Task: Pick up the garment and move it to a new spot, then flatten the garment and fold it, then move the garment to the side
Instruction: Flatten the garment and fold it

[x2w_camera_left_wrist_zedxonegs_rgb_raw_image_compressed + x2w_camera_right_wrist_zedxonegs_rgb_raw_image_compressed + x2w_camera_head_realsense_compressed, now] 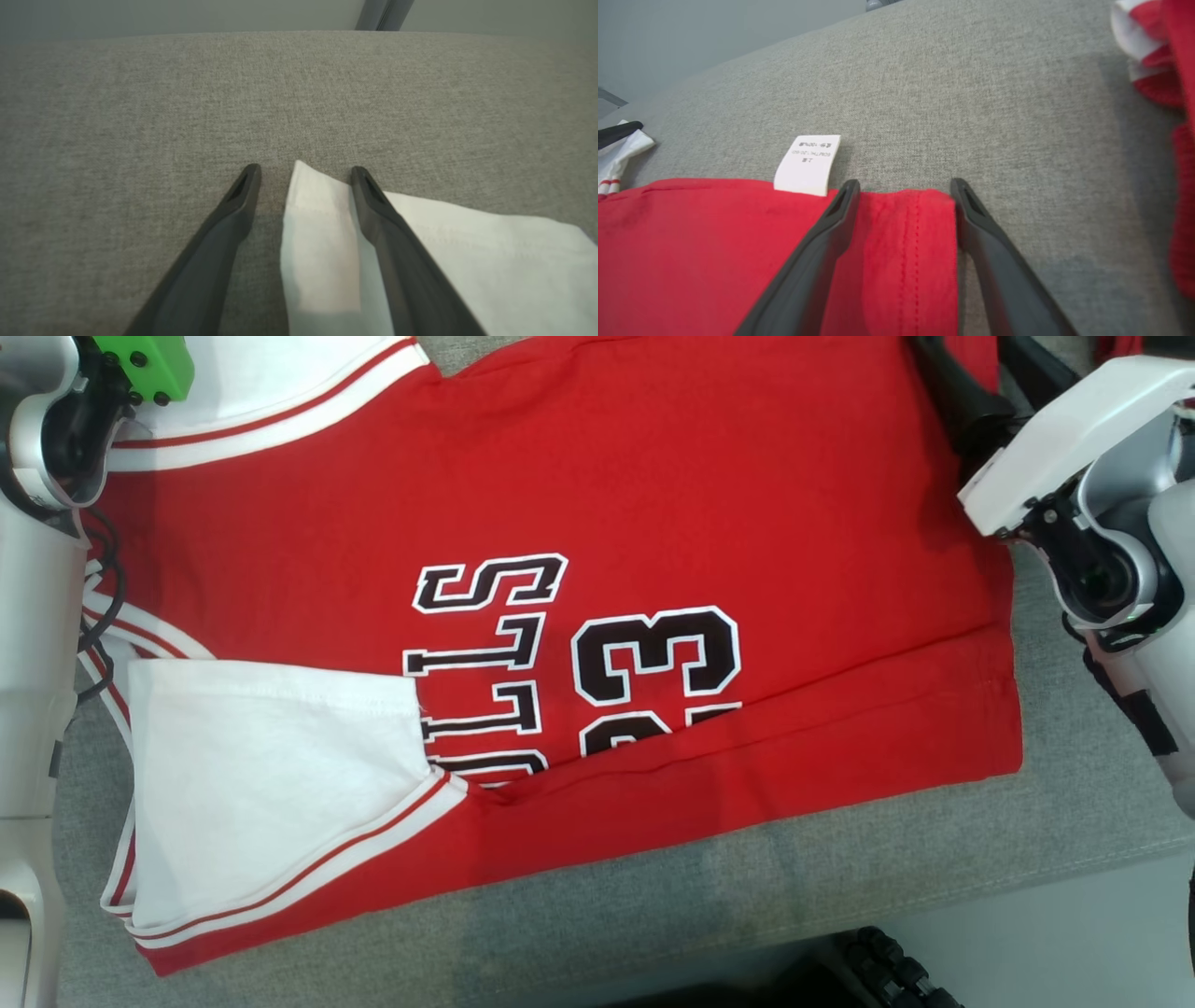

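Observation:
The garment (653,523) is a red jersey with black-and-white lettering and white sleeves, lying flat on the grey cushion (747,887) with its near edge folded over. My left gripper (306,170) is open, and a corner of the white sleeve (317,242) lies between its fingers, low over the cushion. My right gripper (903,184) is open too, its fingers on either side of the red hem corner (906,252) beside a white care label (808,163). In the head view its dark fingers (962,392) reach over the jersey's far right corner.
Another red-and-white piece of cloth (1157,60) lies on the cushion to the right of my right gripper. The cushion's front edge runs along the bottom of the head view, with pale floor (1074,933) and my dark base (896,971) below it.

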### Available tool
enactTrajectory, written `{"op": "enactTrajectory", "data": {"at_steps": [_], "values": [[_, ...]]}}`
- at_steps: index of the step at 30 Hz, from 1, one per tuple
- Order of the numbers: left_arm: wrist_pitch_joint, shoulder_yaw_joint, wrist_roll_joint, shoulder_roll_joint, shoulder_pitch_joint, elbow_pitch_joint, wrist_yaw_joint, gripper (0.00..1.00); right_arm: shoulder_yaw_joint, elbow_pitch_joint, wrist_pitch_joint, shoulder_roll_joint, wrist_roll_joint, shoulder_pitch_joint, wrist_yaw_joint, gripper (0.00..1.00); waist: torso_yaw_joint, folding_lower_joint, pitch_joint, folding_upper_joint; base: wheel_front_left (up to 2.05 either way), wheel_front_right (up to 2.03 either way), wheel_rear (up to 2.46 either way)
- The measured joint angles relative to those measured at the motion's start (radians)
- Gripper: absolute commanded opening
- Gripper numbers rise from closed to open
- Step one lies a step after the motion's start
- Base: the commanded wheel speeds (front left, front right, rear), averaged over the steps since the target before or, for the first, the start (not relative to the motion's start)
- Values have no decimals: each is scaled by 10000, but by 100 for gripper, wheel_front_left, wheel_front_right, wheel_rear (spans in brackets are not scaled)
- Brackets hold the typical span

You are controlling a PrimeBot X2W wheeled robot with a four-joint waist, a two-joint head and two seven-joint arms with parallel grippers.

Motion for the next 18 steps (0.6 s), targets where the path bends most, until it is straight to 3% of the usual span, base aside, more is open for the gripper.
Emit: {"op": "enactTrajectory", "data": {"at_steps": [4,7,8,9,11,12,15,16,18], "values": [[6,-2,-2,-33,-81,326,-94,100,194,17,151,142,15,-1,107,100,-19,0,-70,0,0,0,0],[8,0,-2,-38,-135,525,-104,67,280,67,276,150,15,-28,171,100,-36,0,-122,0,0,0,0],[8,0,-2,-38,-174,612,-115,45,303,96,320,148,17,-46,221,100,-40,0,-138,0,0,0,0],[8,0,-4,-38,-207,663,-174,41,318,128,355,150,17,-60,236,100,-43,0,-154,-1,0,0,0],[27,-8,-8,-38,-258,771,-190,0,349,184,407,163,19,-103,240,99,-46,0,-186,0,0,0,0],[36,-13,-13,-46,-268,840,-211,0,362,213,410,178,23,-113,249,64,-48,0,-202,0,0,0,0],[17,-33,-13,-75,-292,970,-301,0,387,290,439,190,44,-126,316,11,-53,0,-250,0,0,0,0],[-17,-36,-13,-82,-293,999,-339,0,387,305,435,196,44,-127,320,0,-54,0,-266,0,0,0,0],[-148,-40,-13,-104,-293,1093,-410,0,401,368,426,222,44,-127,334,0,-57,0,-306,0,0,0,0]]}}
